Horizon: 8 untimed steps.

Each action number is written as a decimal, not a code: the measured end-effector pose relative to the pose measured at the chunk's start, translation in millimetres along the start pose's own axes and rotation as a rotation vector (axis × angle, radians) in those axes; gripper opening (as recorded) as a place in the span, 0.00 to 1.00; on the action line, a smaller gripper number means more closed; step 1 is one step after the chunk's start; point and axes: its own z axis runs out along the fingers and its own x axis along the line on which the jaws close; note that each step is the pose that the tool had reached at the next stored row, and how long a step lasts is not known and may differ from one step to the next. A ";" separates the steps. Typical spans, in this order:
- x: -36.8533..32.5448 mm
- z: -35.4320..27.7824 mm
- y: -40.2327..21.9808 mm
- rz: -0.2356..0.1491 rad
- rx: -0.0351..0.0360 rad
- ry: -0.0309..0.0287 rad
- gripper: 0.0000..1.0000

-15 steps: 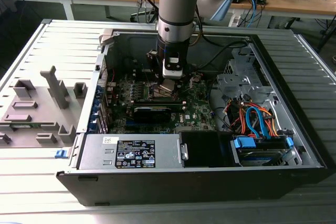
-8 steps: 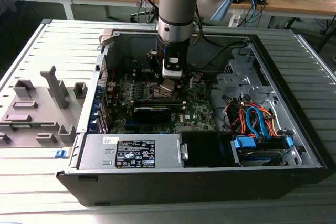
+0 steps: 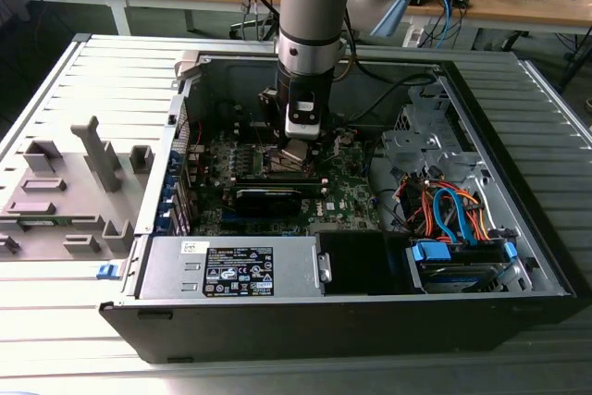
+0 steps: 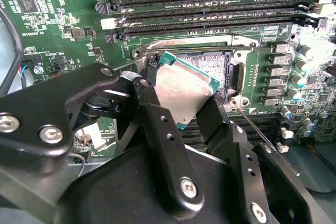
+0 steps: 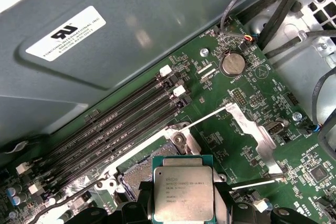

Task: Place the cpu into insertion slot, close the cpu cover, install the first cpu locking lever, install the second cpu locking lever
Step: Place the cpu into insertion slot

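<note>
We see the gripper (image 4: pixel 181 97) with its fingers (image 4: pixel 155 109) clamped on the cpu (image 4: pixel 186 82), holding it tilted just over the insertion slot (image 4: pixel 214 66). The exterior view adds blue cables (image 3: pixel 450 215) at the gripper's four o'clock.

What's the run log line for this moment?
gripper: shut on cpu | cpu: above insertion slot, not seated

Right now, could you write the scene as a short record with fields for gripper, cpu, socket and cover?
gripper: shut on the cpu
cpu pose: tilted above the insertion slot, not lying flat in it
insertion slot: uncovered, contact field bare
cpu cover: stands open, clear of the slot
setting: green circuit board inside an open computer case
</note>
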 end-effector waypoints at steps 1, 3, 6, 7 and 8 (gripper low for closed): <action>0.0 0.0 0.0 0.001 0.0000 0.0000 0.55; 0.0 0.0 0.0 0.004 -0.0001 -0.0001 0.55; 0.0 0.1 0.0 0.008 -0.0001 -0.0001 0.55; 0.0 0.1 0.0 0.009 -0.0001 -0.0002 0.55; 0.0 0.1 0.0 0.011 -0.0001 -0.0002 0.55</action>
